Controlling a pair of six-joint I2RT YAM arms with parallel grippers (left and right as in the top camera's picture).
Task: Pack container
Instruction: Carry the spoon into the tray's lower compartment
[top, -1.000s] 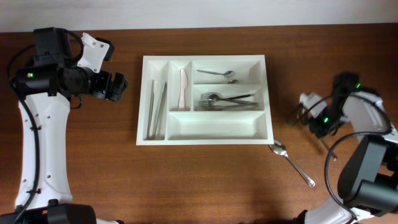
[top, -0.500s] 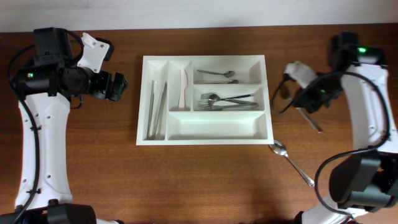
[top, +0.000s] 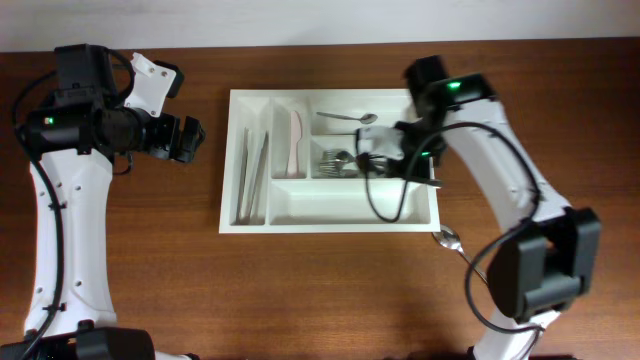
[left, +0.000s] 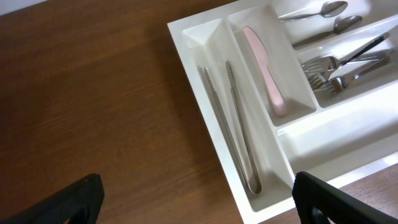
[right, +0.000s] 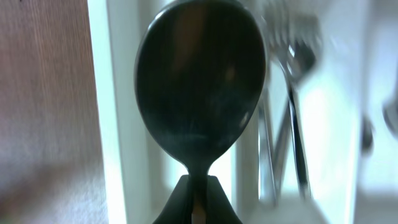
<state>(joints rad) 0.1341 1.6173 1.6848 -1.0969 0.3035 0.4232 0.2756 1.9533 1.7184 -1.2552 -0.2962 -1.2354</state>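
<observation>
One white container (top: 310, 205) sits mid-way along the counter (top: 160, 290), toward its far edge.
It looks like light, stiff plastic, best taken by the rim. My right gripper (right: 198, 186) hovers over its right side, pinched on a slick steel spoon (right: 200, 81) at the neck. My left gripper (top: 190, 139) gapes wide.

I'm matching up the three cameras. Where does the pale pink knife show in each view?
Overhead: the pale pink plastic knife lies upper centre-left, in the white five-compartment cutlery tray's second narrow compartment.
Left wrist: upper right of centre, same compartment.
Right wrist: not in it; the gripped metal spoon fills it.
Shared landmark: the tray's white plastic.
</observation>
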